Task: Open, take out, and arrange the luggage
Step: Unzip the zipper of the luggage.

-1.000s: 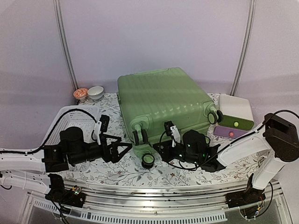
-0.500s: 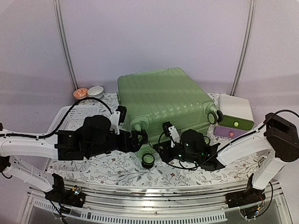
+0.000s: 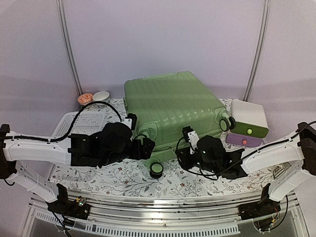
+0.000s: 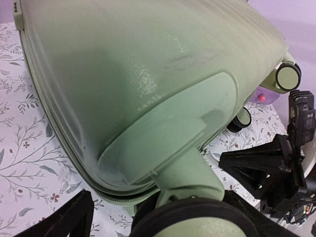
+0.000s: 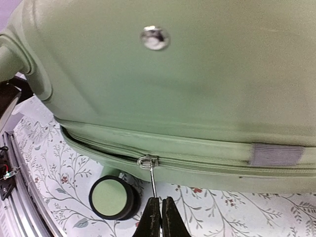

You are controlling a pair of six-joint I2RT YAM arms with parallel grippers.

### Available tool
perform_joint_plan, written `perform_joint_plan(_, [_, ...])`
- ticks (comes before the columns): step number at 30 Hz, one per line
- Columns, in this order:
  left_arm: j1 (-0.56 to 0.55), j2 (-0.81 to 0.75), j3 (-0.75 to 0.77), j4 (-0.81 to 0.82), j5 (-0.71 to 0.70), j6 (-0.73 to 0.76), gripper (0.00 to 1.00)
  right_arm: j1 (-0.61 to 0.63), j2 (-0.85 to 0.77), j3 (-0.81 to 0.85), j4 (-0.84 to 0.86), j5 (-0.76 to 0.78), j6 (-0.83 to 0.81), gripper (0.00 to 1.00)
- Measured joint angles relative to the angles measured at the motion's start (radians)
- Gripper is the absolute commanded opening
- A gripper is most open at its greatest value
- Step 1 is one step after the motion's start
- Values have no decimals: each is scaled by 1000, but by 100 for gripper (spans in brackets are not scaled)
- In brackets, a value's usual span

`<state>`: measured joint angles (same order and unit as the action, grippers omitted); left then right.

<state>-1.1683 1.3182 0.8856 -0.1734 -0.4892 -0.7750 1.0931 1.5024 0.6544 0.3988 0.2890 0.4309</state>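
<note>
At the far left, a white perforated basket (image 3: 74, 123) sits on the flower-patterned table (image 3: 128, 180). Two small bowls (image 3: 94, 97) stand behind it by the wall.

Your left arm reaches rightward across the table. The left gripper (image 3: 144, 147) is at the near-left corner of the luggage (image 3: 173, 106), with its jaws spread wide. In the left wrist view, a black corner wheel (image 4: 192, 219) on its green mount fills the bottom edge, and one dark finger (image 4: 66, 217) shows at lower left. Whether the fingers touch the wheel cannot be told.

The luggage, a large light-green ribbed hard shell, lies flat in the middle of the table with its lid down. One green-faced wheel (image 3: 157, 169) sits at the near edge between your two grippers, and another pair (image 3: 226, 123) sticks out at the right corner.

Your right gripper (image 5: 160, 219) is against the near side of the case. Its fingers are pinched together on the thin metal zip pull (image 5: 152, 182), which hangs from the slider (image 5: 147, 160). Left of the slider the zip gapes slightly; right of it the zip is closed, running past a grey tab (image 5: 276, 154).

At the far right, a white, green and purple box (image 3: 249, 123) stands just beside the luggage's right corner wheels.
</note>
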Motion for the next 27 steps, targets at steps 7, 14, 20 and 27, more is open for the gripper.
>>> perform_joint_plan(7, [-2,2,0,-4,-11,5,88,-2,-98,-5,-193,157,17,2])
perform_joint_plan(14, [-3,2,0,2,-9,46,88,-60,-196,-27,-378,260,105,2])
perform_joint_plan(20, [-1,0,0,1,-8,57,88,-82,-317,-105,-425,291,150,3])
perform_joint_plan(27, [3,-1,0,1,-5,68,88,-87,-362,-162,-441,212,87,17])
